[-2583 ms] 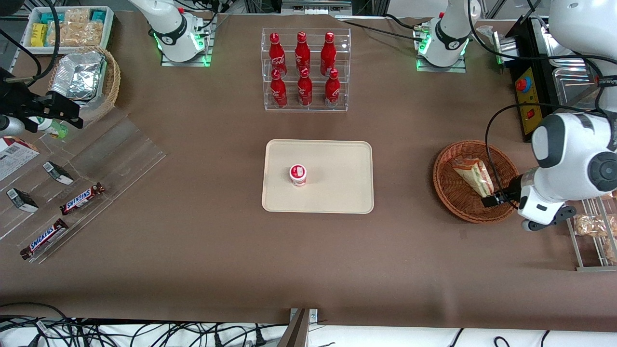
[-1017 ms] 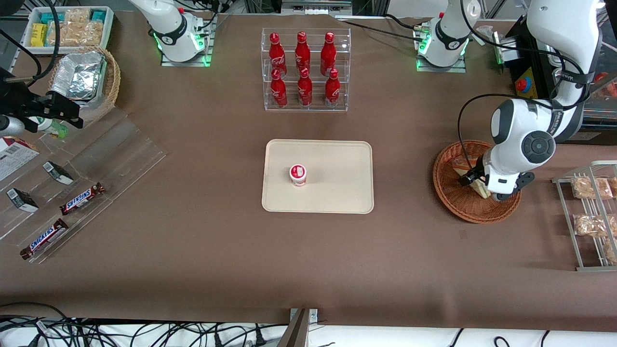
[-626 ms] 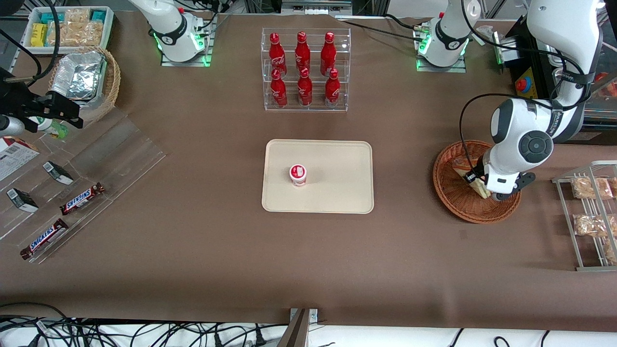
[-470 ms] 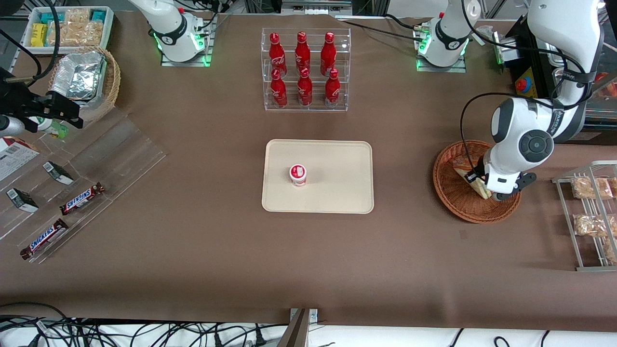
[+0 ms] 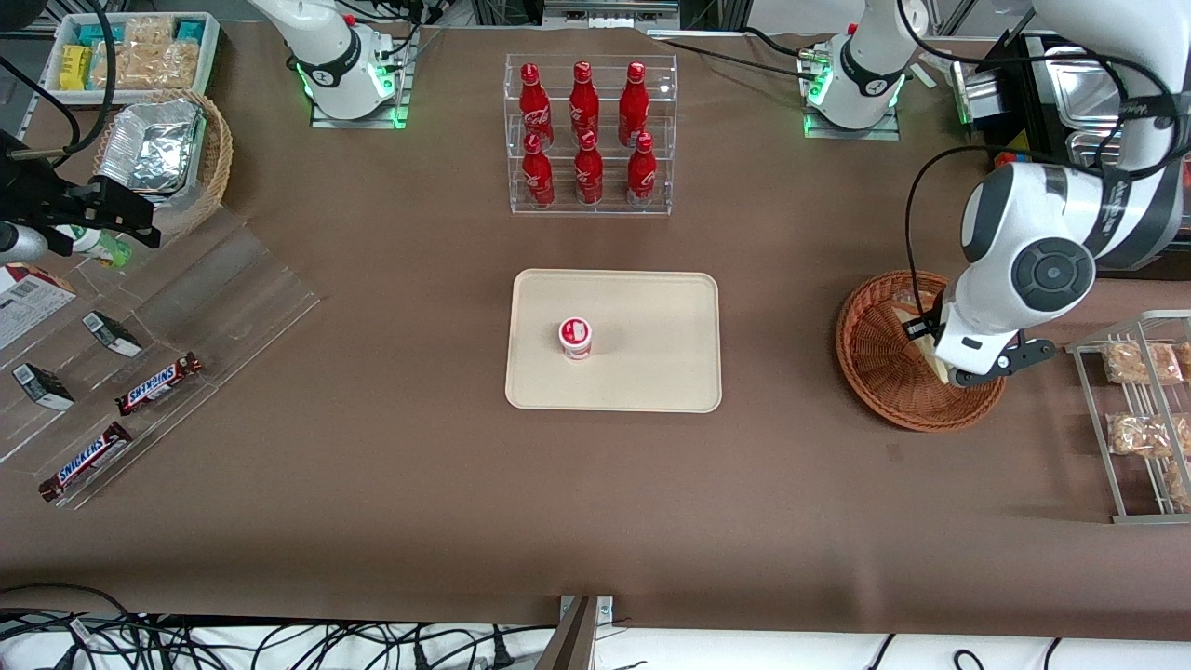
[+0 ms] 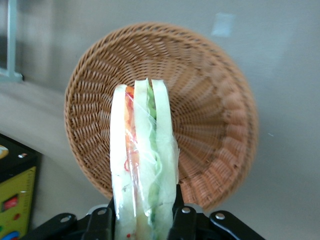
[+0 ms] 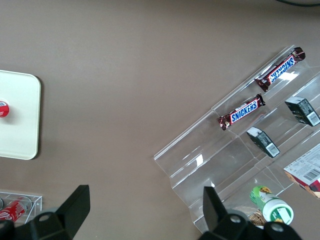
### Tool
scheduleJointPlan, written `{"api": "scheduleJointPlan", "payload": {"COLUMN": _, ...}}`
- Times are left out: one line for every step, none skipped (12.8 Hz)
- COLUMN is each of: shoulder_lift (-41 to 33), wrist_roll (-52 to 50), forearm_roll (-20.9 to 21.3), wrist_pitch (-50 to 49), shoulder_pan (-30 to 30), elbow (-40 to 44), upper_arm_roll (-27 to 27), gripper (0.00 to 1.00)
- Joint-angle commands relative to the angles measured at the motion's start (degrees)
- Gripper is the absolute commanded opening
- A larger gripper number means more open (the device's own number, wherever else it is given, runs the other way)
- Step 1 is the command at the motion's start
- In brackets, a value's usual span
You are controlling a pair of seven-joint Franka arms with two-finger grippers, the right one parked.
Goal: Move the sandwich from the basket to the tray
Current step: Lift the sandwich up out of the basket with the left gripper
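The gripper [image 6: 142, 220] has its fingers [image 6: 102, 222] squeezed on the flat bread sides of the sandwich [image 6: 142, 165], holding it just above the basket [image 6: 215, 130]; it looks light, soft and squishy in slippery wrap, so a gentle hold is best.

Two Snickers bars [image 7: 259, 95] on a clear stepped rack [image 7: 240, 150]; cream tray [image 7: 22, 120] corner nearby

You had the clear-wrapped triangular wedge sandwich [image 6: 142, 165] clamped upright in the pincer [image 6: 144, 220], above the round reddish-brown wicker basket [image 5: 879, 372]. The flat cream-beige rectangular tray [image 5: 651, 372] lay well apart on the desk.
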Motion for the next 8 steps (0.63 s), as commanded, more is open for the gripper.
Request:
{"api": "scheduleJointPlan", "payload": {"shoulder_lift": -0.05, "wrist_roll": 3.68, "forearm_roll": 0.38, "wrist_pitch": -5.32, "shoulder_pan": -0.04, "elbow": 6.27, "upper_arm_roll": -3.25, "gripper": 0.40}}
{"api": "scheduleJointPlan", "payload": {"shoulder_lift": -0.05, "wrist_roll": 4.99, "forearm_roll": -0.14, "wrist_pitch": -5.76, "shoulder_pan": 0.14, "elbow": 7.15, "upper_arm_roll": -5.18, "gripper": 0.40}}
{"api": "scheduleJointPlan", "payload": {"shoulder_lift": -0.05, "wrist_roll": 6.74, "forearm_roll": -0.84, "wrist_pitch": -5.77, "shoulder_pan": -0.04, "elbow": 7.60, "upper_arm_roll": -6.94, "gripper": 0.40}}
{"api": "scheduleJointPlan", "payload": {"shoulder_lift": -0.05, "wrist_roll": 6.85, "forearm_roll": -1.03, "wrist_pitch": -5.68, "shoulder_pan": -0.04, "elbow": 7.78, "upper_arm_roll": -9.48, "gripper": 0.40}}
{"api": "scheduleJointPlan", "payload": {"shoulder_lift": 0.12, "wrist_roll": 6.76, "forearm_roll": -1.37, "wrist_pitch": -5.59, "shoulder_pan": -0.04, "elbow": 7.86, "upper_arm_roll": -11.68, "gripper": 0.40}}
{"api": "scheduleJointPlan", "payload": {"shoulder_lift": 0.38, "wrist_roll": 6.85, "forearm_roll": -3.12, "wrist_pitch": -5.16, "shoulder_pan": -0.13, "elbow": 7.86, "upper_arm_roll": -13.45, "gripper": 0.40}}
{"api": "scheduleJointPlan", "payload": {"shoulder_lift": 1.17, "wrist_roll": 6.24, "forearm_roll": -4.44, "wrist_pitch": -4.46, "shoulder_pan": -0.39, "elbow": 7.86, "upper_arm_roll": -15.20, "gripper": 0.40}}
{"api": "scheduleJointPlan", "payload": {"shoulder_lift": 2.05, "wrist_roll": 6.41, "forearm_roll": -4.63, "wrist_pitch": -3.32, "shoulder_pan": -0.39, "elbow": 7.86, "upper_arm_roll": -17.14, "gripper": 0.40}}
